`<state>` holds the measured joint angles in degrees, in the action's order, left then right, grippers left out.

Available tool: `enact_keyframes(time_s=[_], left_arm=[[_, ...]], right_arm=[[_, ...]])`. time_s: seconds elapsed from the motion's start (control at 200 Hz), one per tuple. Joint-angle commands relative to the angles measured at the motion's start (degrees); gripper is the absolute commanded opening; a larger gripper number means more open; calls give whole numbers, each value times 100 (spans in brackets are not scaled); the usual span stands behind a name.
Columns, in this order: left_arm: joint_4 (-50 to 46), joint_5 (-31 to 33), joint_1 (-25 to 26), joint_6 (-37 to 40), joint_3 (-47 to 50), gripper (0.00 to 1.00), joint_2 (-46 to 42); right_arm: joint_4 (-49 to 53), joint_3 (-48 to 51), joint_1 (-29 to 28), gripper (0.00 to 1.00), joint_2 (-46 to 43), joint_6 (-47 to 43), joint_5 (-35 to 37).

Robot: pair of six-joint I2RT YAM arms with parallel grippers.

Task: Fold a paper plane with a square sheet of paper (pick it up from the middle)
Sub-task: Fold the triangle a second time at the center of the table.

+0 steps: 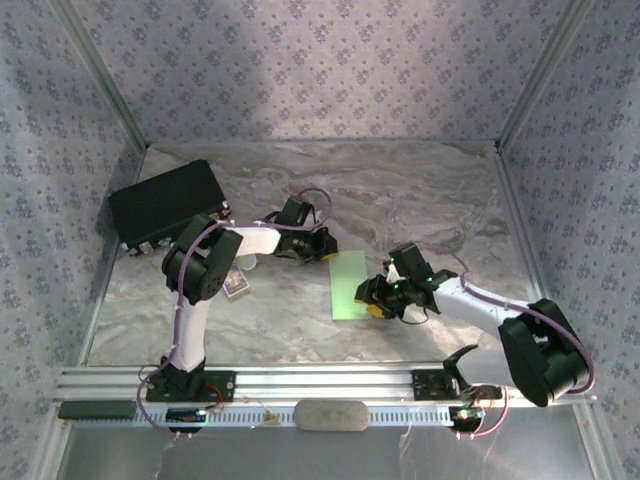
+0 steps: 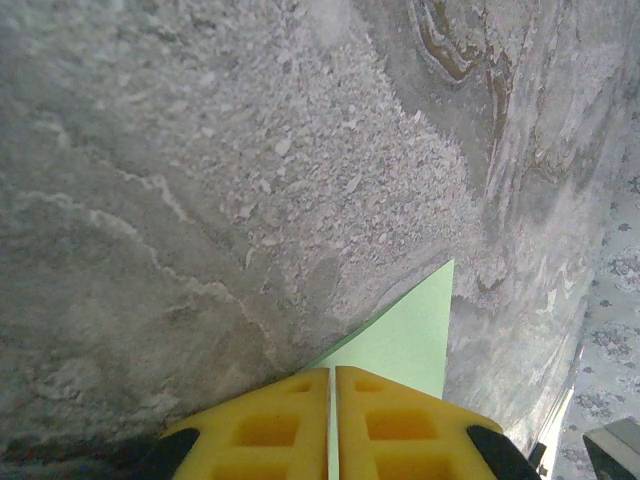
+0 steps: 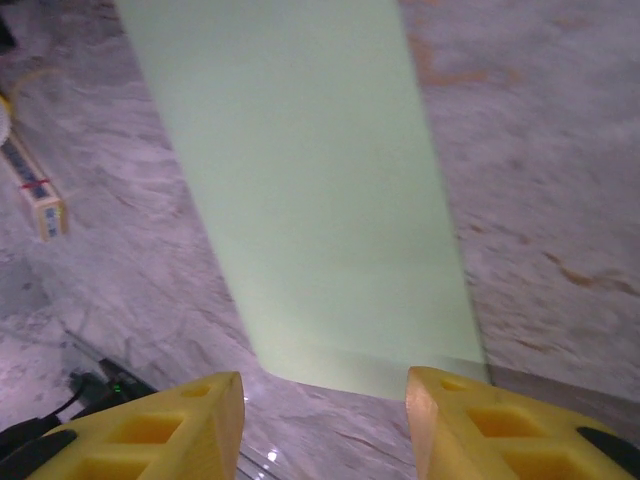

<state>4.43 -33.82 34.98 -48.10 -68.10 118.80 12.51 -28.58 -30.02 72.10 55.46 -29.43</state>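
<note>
My left gripper (image 2: pixel 332 385) has its yellow fingers pressed together, holding down a corner of the square sheet of paper (image 1: pixel 348 285). The sheet lies as a pale-green folded strip in the middle of the marbled table (image 1: pixel 430 200). My right gripper (image 3: pixel 325 390) faces the strip's near end with its fingers spread, holding nothing. A small yellowish card box (image 1: pixel 237 284) lies left of the paper. The big black box (image 1: pixel 165 203) stands far left, well apart.
</note>
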Motion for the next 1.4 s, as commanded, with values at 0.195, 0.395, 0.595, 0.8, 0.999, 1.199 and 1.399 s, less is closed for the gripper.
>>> enact_keyframes(time_s=[0.195,0.395,0.595,0.8,0.999,1.199,1.399], left_arm=[[-365,132,85,-14,268,10,282],[-328,144,87,-29,302,10,275],[-345,130,88,-33,273,10,271],[-382,101,94,-19,253,10,266],[-384,94,105,-25,240,10,257],[-429,118,97,-2,237,10,235],[-425,113,97,2,254,10,235]], right_arm=[[384,247,-41,50,-260,-57,147],[172,160,-103,50,21,-15,115],[-356,204,-174,47,184,214,78],[-429,92,-222,45,-6,249,172],[-376,33,-232,45,-32,138,105],[-69,212,-309,47,-261,233,131],[295,554,-376,50,-745,385,321]])
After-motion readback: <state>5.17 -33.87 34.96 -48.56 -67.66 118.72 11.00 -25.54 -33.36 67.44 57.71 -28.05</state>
